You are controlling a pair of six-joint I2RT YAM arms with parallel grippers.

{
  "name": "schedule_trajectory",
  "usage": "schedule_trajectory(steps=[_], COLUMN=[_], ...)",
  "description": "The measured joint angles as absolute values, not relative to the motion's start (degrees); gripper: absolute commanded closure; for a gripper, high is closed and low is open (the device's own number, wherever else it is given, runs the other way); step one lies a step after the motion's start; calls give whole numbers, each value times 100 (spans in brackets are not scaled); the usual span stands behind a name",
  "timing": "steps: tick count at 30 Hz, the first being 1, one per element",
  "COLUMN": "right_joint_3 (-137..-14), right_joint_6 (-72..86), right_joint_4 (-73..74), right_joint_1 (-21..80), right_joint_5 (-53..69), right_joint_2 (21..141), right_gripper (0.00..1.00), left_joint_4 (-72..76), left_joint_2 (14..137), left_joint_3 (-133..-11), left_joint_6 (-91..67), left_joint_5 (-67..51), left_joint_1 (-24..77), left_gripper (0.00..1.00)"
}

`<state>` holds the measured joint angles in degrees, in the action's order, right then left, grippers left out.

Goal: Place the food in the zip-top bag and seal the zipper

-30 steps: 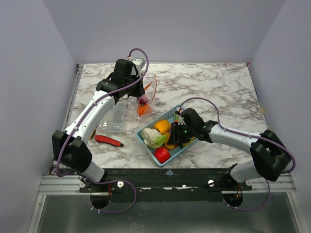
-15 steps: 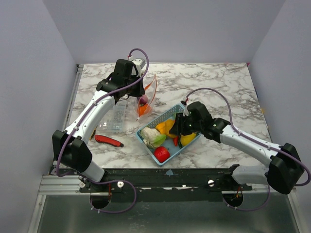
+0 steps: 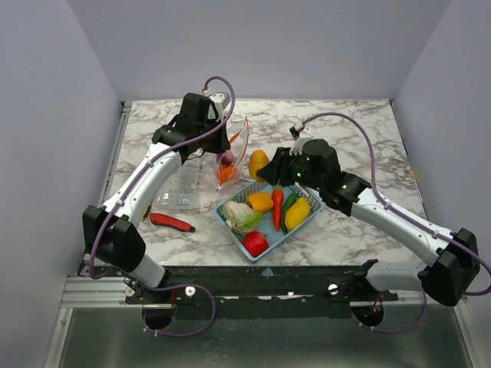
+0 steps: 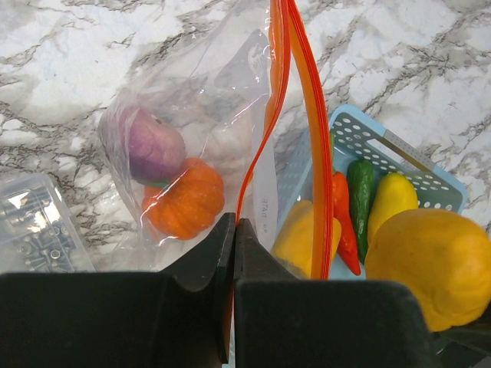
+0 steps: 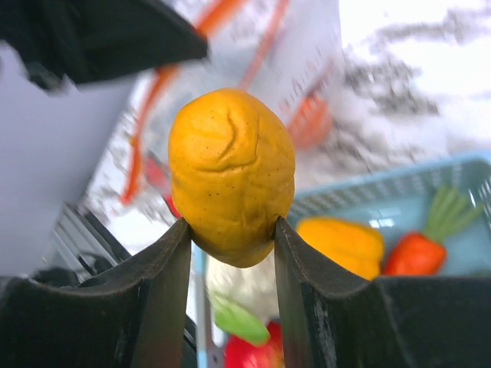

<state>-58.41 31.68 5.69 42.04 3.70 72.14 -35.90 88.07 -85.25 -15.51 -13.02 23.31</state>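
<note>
The left arm (image 3: 149,180) stretches from the table's (image 3: 368,138) near left corner toward the far edge. Its left gripper (image 4: 235,230) is pinched tight on the zipper (image 4: 264,146). The right arm (image 3: 383,215) reaches from the near right corner to mid-table, and the right gripper (image 5: 230,226), part-spread, clamps a yellow fruit (image 5: 230,172).

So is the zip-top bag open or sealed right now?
The zip-top bag is open: the two orange strips of its zipper run apart in the left wrist view, the left gripper pinching one.
</note>
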Motion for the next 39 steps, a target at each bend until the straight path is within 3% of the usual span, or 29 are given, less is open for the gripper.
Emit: schedule_trajectory(steps=[13,28,31,34,39], right_joint_3=[-5907,-5802,-5887,-5977,-6294], right_joint_6=[3924,4200,4202,4219,4254], right_joint_4=[-2084,-1964,-1621,-1273,-784], right_joint_1=[4204,4206,4209,4228,4241], right_joint_5=[390,231,82,-97,-185], right_joint_2=[8193,8552,8554,8556,8676], right_gripper=[99,96,90,70,47], left_joint_4=[-3588,-3588,-3588,-3586,-3583], left_joint_2=[8807,8785,8761,8731,8700], left_joint_3=[-8525,-8525,-8525,-8525,-8525], left_joint_6=[-1678,-1872,-1920,-1999,-2062], left_joint_5=[-1365,-1389,-1389,-1378,-1374], left_joint_1=[2305,2283,2283,2283,2283], left_gripper=[100,100,100,100,100])
